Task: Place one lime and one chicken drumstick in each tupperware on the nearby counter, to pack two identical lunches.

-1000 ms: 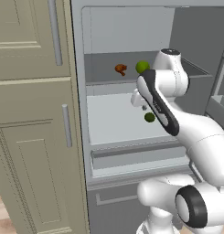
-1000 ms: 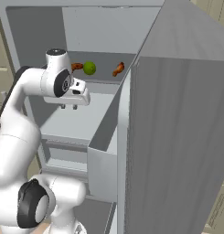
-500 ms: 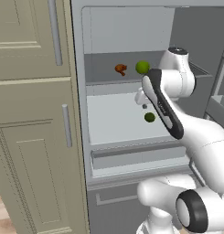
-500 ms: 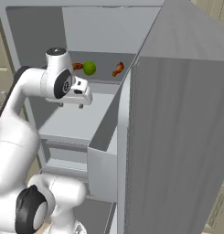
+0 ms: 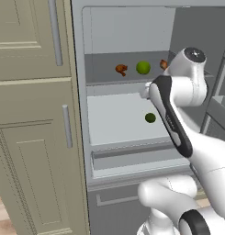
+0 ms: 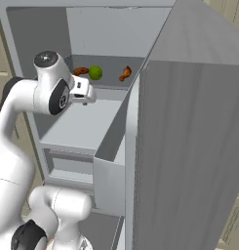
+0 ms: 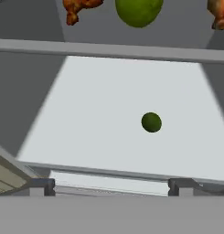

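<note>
**Now the open gripper looks into the fridge**

Now the two-finger gripper [image 7: 107, 186] is held in front of the open grey fridge [image 5: 127, 32], and its two small dark finger tips [image 7: 42, 186] stand wide apart with nothing between them. They are let go, not holding anything.

From the hand view, a small dark green round lime [image 7: 151, 122] lies by itself on the flat white lower shelf [image 7: 86, 119] of the fridge. It sits a bit to the right of the middle of that shelf. Above the shelf's back edge, on the grey upper shelf [image 7: 35, 27], a bigger bright green round fruit [image 7: 138, 10] sits between two brown chicken drumsticks, one on its left [image 7: 79, 7] and one at the far right [image 7: 219, 13]. All three are cut off by the top edge of this view.

From the left base view, the same small lime [image 5: 150, 117] shows on the white shelf, just beside the white robot arm [image 5: 171, 110]. The bright green fruit [image 5: 143, 68] and the left drumstick [image 5: 121, 69] are seen whole here, well apart from the lime. The other drumstick [image 5: 164, 64] peeks out from behind the arm. This view also shows the tall beige cabinet doors [image 5: 31, 137] with silver bar handles, just left of the fridge.

From the right base view, the big grey fridge door [image 6: 189, 146] stands open on the right side. Both drumsticks [image 6: 80, 71] [image 6: 125, 73] and the bright green fruit [image 6: 95, 72] show on the upper shelf.
</note>
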Controlling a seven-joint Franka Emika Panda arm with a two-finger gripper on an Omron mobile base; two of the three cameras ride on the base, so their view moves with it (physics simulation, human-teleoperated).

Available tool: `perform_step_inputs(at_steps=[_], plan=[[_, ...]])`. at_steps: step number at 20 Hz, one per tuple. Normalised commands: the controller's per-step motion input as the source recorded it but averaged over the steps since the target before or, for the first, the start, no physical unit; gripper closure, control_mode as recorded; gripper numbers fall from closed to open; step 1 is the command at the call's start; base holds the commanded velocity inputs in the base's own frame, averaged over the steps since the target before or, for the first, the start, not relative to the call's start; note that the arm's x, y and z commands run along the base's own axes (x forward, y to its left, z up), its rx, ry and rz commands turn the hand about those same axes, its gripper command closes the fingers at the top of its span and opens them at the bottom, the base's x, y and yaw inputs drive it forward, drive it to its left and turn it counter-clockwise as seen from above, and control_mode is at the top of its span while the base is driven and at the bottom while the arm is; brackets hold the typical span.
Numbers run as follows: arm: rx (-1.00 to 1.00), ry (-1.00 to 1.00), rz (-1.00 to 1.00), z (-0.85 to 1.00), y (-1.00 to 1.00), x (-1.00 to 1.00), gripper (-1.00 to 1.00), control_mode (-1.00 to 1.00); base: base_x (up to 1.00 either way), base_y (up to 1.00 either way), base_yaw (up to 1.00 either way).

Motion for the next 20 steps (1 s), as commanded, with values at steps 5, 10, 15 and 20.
perform_step_inputs(at_steps=[5, 10, 15, 20], plan=[[0.00, -0.11, 0.00, 0.29, 0.00, 0.04, -1.00, -1.00, 0.00, 0.00, 0.00], [0.00, -0.03, 0.00, 0.12, 0.00, 0.31, -1.00, -1.00, 0.00, 0.00, 0.00], [0.00, 0.00, -0.03, 0.14, 0.00, 0.58, -1.00, -1.00, 0.00, 0.00, 0.00], [0.01, 0.00, -0.06, 0.22, 0.00, 0.54, -1.00, -1.00, 0.00, 0.00, 0.00]])
